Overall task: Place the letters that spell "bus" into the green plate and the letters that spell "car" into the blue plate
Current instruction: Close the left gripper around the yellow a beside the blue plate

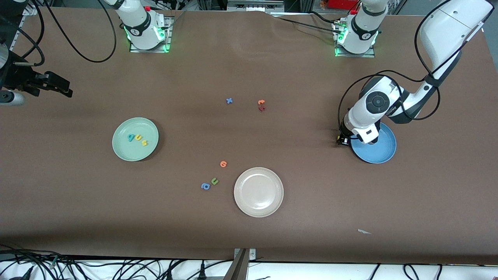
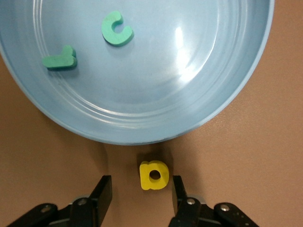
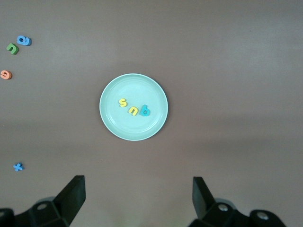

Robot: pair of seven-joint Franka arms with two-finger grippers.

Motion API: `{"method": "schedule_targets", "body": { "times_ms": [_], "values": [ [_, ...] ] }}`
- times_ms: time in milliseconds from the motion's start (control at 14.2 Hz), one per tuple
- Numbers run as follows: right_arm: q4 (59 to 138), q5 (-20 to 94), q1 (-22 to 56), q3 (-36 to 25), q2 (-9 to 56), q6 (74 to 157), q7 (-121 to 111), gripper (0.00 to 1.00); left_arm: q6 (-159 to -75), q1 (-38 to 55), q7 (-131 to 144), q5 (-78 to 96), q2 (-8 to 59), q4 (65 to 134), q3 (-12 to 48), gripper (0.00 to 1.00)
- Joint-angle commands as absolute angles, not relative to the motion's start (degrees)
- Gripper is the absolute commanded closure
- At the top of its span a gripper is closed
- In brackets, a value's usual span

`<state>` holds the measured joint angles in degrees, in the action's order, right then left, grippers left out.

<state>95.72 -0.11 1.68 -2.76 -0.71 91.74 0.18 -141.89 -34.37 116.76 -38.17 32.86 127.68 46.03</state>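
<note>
Here, yellow "a" on the surface just beside the blue plate, lying untouched between the parted jaws of the left gripper, teal "c" and "r" in that plate, right gripper spread wide above the green plate.

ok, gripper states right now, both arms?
Left gripper: open, holding nothing; the yellow "a" lies on the table between its fingers, beside the blue plate.
Right gripper: open, empty, high over the green plate.
</note>
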Motion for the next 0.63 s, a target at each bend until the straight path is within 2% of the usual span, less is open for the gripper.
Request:
{"method": "schedule_targets", "body": {
  "times_ms": [0, 564],
  "values": [
    [94.31, -0.44, 1.93, -2.81, -0.18, 90.7, -0.35, 0.0, -141.85, -34.45, 118.56, -40.43, 33.49, 127.18, 46.32, 0.41],
    [94.31, -0.44, 1.93, -2.81, -0.26, 90.7, -0.35, 0.0, -142.12, -34.28, 122.96, -46.49, 36.47, 125.95, 45.53, 0.41]
  ]
}}
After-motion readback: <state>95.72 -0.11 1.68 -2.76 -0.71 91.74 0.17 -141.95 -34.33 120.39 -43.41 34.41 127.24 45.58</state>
